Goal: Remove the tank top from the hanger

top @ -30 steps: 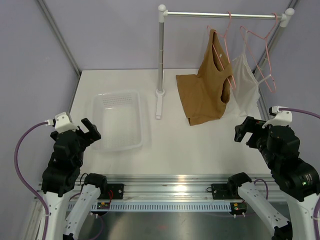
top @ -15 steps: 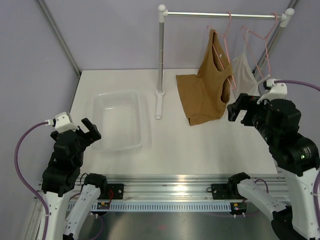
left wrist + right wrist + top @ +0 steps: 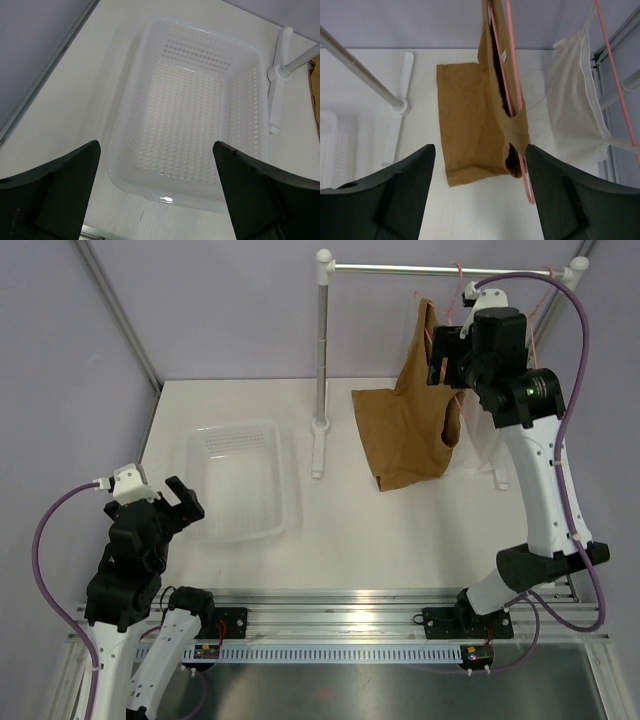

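Hanging on hanger, tank top beyond spread right fingers, untouched

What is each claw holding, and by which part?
Nothing. The right claw is open in front of the tank top, clear of it; the left claw is open near the basket.

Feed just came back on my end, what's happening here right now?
The right gripper is up by the rail, jaws open and holding nothing, facing the tank top. The tank top hangs on the pink hanger by a strap, its lower part lying on the table. The left gripper hovers open near the white basket, holding nothing.
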`<state>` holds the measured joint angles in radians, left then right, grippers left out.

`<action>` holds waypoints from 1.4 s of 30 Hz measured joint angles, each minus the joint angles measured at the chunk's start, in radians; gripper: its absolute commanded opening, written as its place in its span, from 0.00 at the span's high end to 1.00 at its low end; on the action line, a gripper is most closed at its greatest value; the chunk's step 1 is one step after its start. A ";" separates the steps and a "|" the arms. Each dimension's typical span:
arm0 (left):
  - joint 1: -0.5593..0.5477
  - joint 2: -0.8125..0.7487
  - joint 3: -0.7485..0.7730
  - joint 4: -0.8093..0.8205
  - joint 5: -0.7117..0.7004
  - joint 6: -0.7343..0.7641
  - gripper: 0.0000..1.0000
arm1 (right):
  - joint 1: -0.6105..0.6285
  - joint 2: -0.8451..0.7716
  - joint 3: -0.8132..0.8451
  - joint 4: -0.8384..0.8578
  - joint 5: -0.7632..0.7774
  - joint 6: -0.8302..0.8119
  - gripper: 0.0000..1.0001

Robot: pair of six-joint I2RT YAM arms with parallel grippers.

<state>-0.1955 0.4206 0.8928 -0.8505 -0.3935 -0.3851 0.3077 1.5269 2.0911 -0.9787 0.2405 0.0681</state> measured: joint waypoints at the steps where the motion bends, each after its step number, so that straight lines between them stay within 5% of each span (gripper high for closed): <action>1: 0.000 0.000 0.000 0.001 0.001 0.000 0.01 | -0.018 0.042 0.050 -0.008 -0.004 -0.008 0.21; 7: 0.000 0.000 -0.003 0.008 0.011 0.000 0.01 | -0.107 0.217 0.253 -0.039 -0.030 -0.060 0.29; 11: 0.000 0.000 -0.003 0.008 0.019 0.000 0.01 | -0.144 0.280 0.294 -0.042 -0.101 -0.093 0.52; 20: 0.000 0.000 -0.003 0.015 0.023 0.000 0.01 | -0.166 0.404 0.350 -0.028 -0.182 -0.132 0.69; 32: 0.000 0.000 -0.003 0.015 0.028 0.001 0.01 | -0.167 0.419 0.351 0.012 -0.179 -0.149 0.65; 42: 0.000 0.008 -0.003 0.016 0.037 0.001 0.01 | -0.167 0.419 0.357 0.024 -0.179 -0.154 0.92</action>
<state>-0.1955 0.4286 0.8898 -0.8341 -0.3565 -0.3843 0.1410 1.9461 2.4477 -0.9546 0.0620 -0.0860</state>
